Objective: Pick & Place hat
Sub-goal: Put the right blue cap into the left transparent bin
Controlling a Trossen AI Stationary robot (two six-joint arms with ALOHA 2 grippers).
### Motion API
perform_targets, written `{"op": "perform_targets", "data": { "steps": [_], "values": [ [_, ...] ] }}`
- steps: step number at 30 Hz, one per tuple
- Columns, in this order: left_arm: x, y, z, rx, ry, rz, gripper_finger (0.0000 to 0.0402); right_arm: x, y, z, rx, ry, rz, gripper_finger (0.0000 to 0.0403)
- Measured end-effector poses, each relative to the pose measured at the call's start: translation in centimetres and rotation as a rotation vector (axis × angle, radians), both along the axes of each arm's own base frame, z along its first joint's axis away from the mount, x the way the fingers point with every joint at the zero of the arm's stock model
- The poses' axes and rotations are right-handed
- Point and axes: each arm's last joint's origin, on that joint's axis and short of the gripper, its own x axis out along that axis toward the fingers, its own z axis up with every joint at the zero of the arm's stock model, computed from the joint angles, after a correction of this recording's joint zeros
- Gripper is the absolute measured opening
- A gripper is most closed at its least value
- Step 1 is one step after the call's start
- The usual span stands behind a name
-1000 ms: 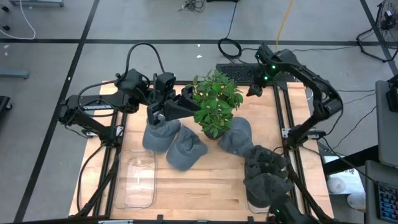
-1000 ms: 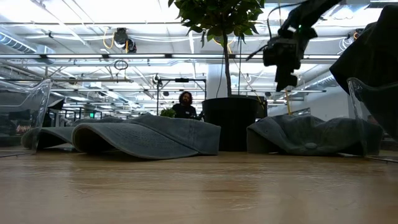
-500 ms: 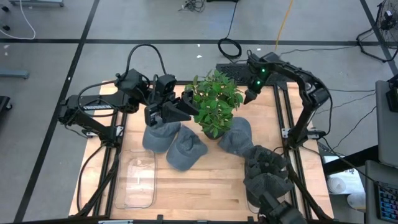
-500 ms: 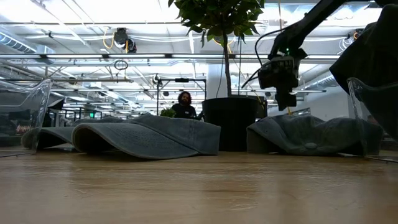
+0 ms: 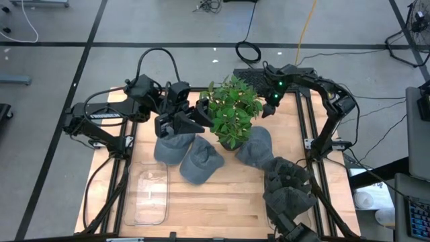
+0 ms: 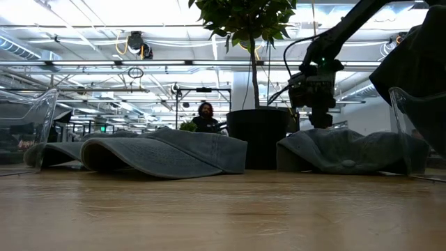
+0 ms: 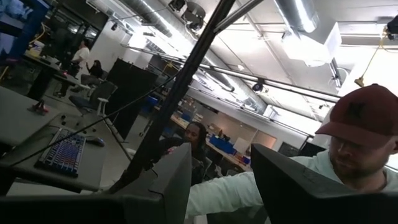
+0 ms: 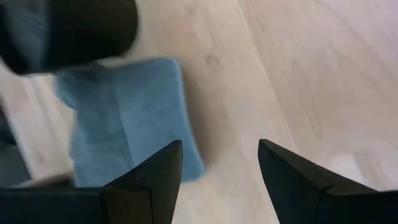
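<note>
Right gripper [image 5: 269,111], fingers open and empty, hovers near the plant [image 5: 233,111]; left gripper [image 5: 195,126] open too; hats [image 5: 200,161] remain unpicked.

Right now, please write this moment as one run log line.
left gripper: open, empty, beside plant | right gripper: open, empty, above hat
</note>
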Motion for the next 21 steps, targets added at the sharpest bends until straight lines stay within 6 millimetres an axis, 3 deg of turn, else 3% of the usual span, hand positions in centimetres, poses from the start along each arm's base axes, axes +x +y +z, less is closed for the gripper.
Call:
{"op": "perform_targets", "data": {
  "steps": [13,21],
  "values": [
    [-0.1,-0.1,0.0,0.014,0.002,-0.034,0.0175,1.9,3.4,1.4,0.027,0.076,0.025,0.0201],
    [-0.1,-0.1,0.0,0.019,0.002,-0.044,0.0175,1.8,4.4,0.2,-0.020,0.010,-0.280,0.0201]
  ]
}}
